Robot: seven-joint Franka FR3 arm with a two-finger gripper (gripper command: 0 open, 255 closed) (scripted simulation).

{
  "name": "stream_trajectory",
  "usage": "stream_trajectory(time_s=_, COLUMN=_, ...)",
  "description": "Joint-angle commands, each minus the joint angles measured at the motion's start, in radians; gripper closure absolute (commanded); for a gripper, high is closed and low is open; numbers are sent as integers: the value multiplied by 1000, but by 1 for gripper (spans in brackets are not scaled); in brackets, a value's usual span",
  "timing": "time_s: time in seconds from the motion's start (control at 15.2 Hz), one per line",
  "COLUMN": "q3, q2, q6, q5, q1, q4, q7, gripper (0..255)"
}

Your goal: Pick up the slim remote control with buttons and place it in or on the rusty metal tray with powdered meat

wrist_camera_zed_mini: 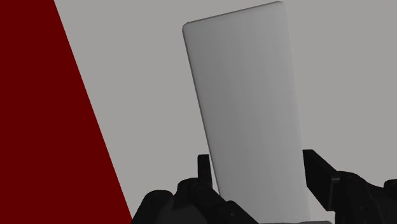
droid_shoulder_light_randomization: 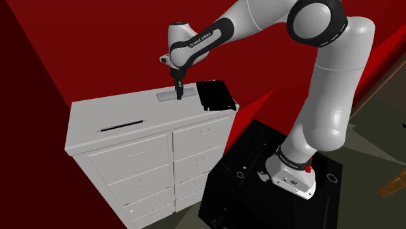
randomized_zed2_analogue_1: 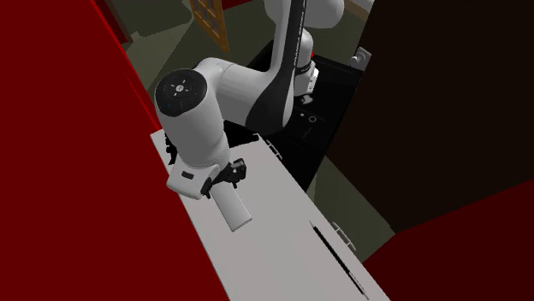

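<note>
The remote (droid_shoulder_light_randomization: 177, 95) is drawn as a plain grey flat slab with rounded corners, and no buttons show. It lies flat at the back of a white dresser top (droid_shoulder_light_randomization: 123, 110), close to the red wall. My black gripper (droid_shoulder_light_randomization: 177, 97) points straight down on it. In the wrist view the gripper (wrist_camera_zed_mini: 257, 168) has one finger against each long edge of the remote (wrist_camera_zed_mini: 245, 89), not shut on it. The second exterior view has the remote (randomized_zed2_analogue_1: 233, 208) sticking out from under the gripper (randomized_zed2_analogue_1: 224, 178). A black jagged-edged shape (droid_shoulder_light_randomization: 216, 95) sits on the dresser's end, to the shoulder view's right of the remote.
A thin dark strip (droid_shoulder_light_randomization: 121, 125) lies near the dresser's front edge, also in the second exterior view (randomized_zed2_analogue_1: 338, 254). Red walls (droid_shoulder_light_randomization: 97, 45) close in behind the dresser. The drawer fronts (droid_shoulder_light_randomization: 140, 169) face the shoulder camera, and the black stand (droid_shoulder_light_randomization: 260, 182) is beside the dresser.
</note>
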Motion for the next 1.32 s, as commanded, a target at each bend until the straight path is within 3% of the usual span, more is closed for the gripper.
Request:
stream_trajectory(time_s=0.0, q3=0, q2=0, q6=0, q5=0, q1=0, q4=-1, q7=0, gripper=255)
stream_trajectory(time_s=0.33, q3=0, q2=1, q6=0, q5=0, q1=0, q4=-1, q7=0, gripper=255)
stream_trajectory(time_s=1.25, q3=-3, q2=-87, q6=-166, q5=-9, q1=3, q4=78, q7=5, gripper=255)
